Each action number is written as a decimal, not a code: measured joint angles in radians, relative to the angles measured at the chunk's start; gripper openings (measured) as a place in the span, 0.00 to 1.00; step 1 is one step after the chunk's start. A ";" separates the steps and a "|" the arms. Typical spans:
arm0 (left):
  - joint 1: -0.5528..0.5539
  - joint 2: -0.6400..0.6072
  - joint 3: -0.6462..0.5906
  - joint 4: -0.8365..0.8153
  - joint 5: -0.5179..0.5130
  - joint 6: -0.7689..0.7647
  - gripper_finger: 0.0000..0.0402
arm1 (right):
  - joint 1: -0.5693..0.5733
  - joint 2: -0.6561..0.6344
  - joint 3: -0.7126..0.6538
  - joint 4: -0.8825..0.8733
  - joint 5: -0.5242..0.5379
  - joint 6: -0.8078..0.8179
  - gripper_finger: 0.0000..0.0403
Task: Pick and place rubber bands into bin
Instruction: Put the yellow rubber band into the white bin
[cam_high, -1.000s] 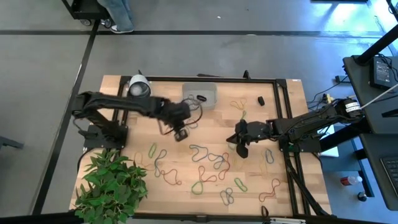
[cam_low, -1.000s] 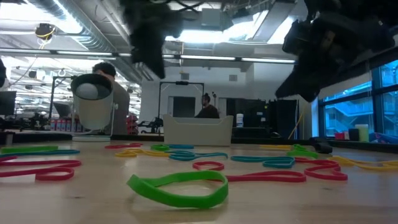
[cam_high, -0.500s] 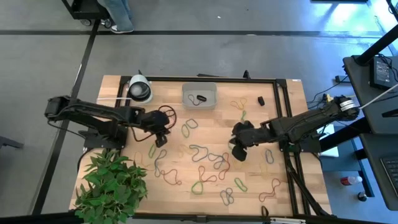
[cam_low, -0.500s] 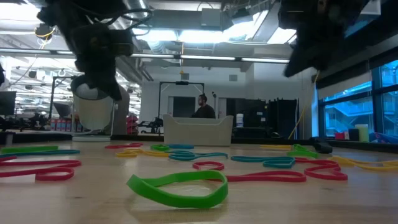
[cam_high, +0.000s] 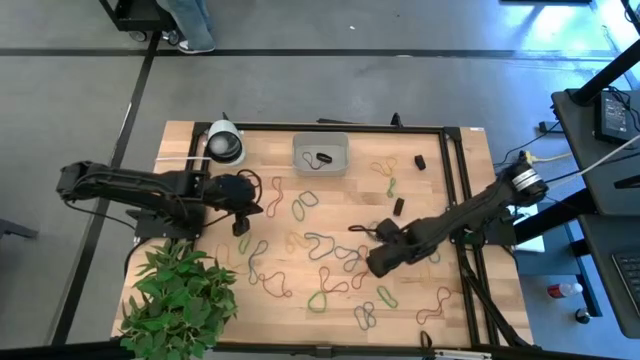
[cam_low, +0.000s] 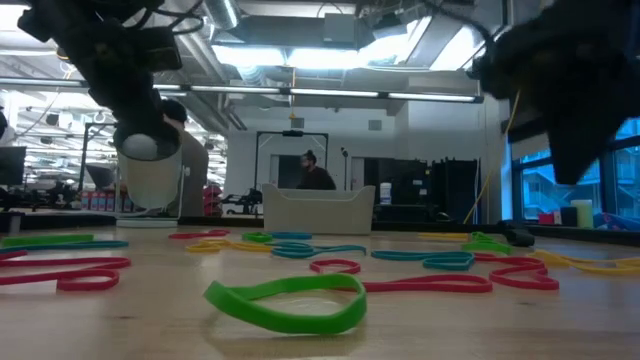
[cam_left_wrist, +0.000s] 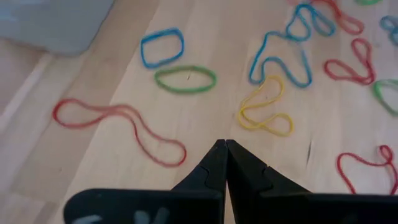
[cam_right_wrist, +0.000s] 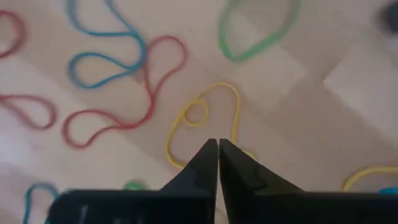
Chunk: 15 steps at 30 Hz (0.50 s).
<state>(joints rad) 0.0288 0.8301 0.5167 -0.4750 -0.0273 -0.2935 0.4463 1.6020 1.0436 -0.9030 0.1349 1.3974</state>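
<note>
The rubber bands lie scattered over the pale wooden surface, thin limp loops in red, blue, green and yellow, some pulled into long wavy shapes, others near oval. Only two dark items sit in the bin, a shallow frosted plastic box with rounded corners at the far edge, so nearly the whole job looks undone.

A second ago both arms were up nearer the bin; since then each has swung back over the bands. The left gripper has drawn away to its own side, its fingers pressed together and empty, a long red loop just ahead of the tips and a yellow figure-eight a little beyond. The right gripper has dropped low among the central tangle, fingers all but closed with a hair of a gap, nothing pinched, hovering right over a yellow band. I'd judge both are lining up fresh picks.
</note>
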 joint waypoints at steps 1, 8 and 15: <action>0.000 -0.005 0.000 0.003 0.001 0.009 0.00 | 0.003 0.016 0.000 0.003 0.000 0.026 0.08; 0.000 -0.028 0.000 -0.028 0.002 0.044 0.00 | 0.004 0.110 -0.001 0.131 -0.033 0.090 0.20; -0.001 -0.030 0.000 -0.064 0.007 0.045 0.00 | 0.004 0.182 -0.001 0.174 -0.051 0.122 0.29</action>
<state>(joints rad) 0.0280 0.8001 0.5167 -0.5390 -0.0206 -0.2488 0.4503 1.7836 1.0424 -0.7288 0.0839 1.5194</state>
